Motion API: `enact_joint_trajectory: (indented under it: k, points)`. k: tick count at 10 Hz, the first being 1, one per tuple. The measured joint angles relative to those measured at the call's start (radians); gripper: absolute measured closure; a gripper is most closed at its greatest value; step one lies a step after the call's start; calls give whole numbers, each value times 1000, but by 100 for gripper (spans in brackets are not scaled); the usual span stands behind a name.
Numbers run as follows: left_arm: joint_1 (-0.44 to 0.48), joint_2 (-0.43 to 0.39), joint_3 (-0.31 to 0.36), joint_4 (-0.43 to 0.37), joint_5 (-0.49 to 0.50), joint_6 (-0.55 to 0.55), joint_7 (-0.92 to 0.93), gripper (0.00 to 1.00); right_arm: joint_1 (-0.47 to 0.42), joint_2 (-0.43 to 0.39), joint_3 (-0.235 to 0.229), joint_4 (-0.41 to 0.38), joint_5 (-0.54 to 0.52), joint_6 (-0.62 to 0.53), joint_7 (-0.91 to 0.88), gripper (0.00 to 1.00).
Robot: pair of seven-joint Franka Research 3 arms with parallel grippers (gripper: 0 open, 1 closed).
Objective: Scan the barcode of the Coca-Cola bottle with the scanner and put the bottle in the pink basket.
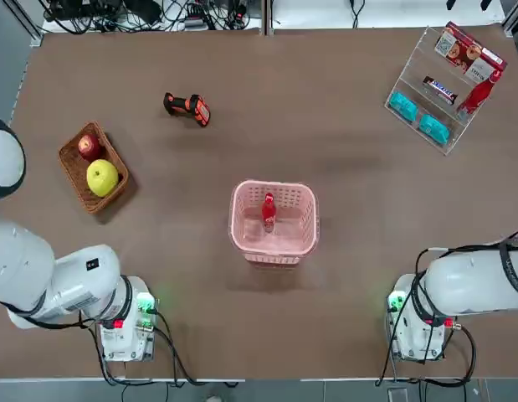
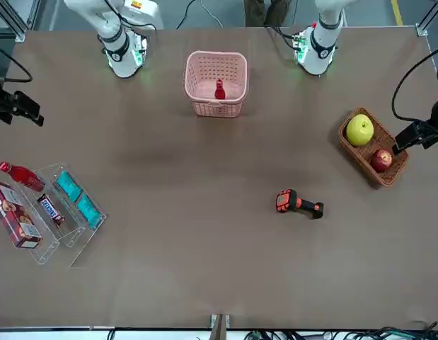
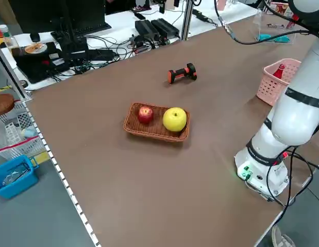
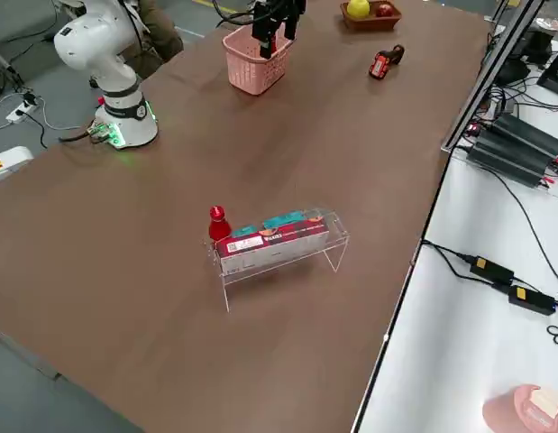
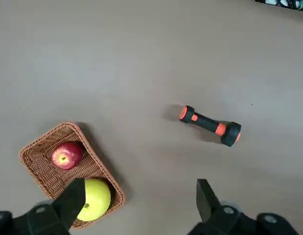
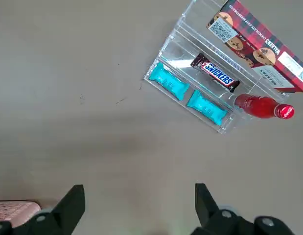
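The Coca-Cola bottle (image 1: 268,212) (image 2: 219,89) stands upright inside the pink basket (image 1: 240,219) (image 2: 216,108) at the middle of the table, between the arm bases. On the left far part of the table, the black and orange scanner (image 1: 188,107) (image 2: 298,204) (image 5: 210,126) lies on its side, apart from everything. My left gripper (image 5: 140,198) hangs open high above the table, with the scanner and the wicker basket below it. High over the right half, my right gripper (image 6: 139,200) is open and empty.
A brown wicker basket (image 1: 74,167) with a red apple (image 1: 89,146) and a yellow-green apple (image 1: 102,177) sits at the left. A clear rack (image 1: 409,84) at the far right corner holds a second red bottle (image 1: 479,95), a chocolate bar, teal packets and a cookie box.
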Motion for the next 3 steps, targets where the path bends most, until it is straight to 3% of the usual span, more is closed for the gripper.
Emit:
enact_joint_trajectory:
  k: [3]
  points:
    - [-2, -11, -1, 0, 0, -9, -3, 0, 0, 0, -1, 0, 0, 0, 0, 1]
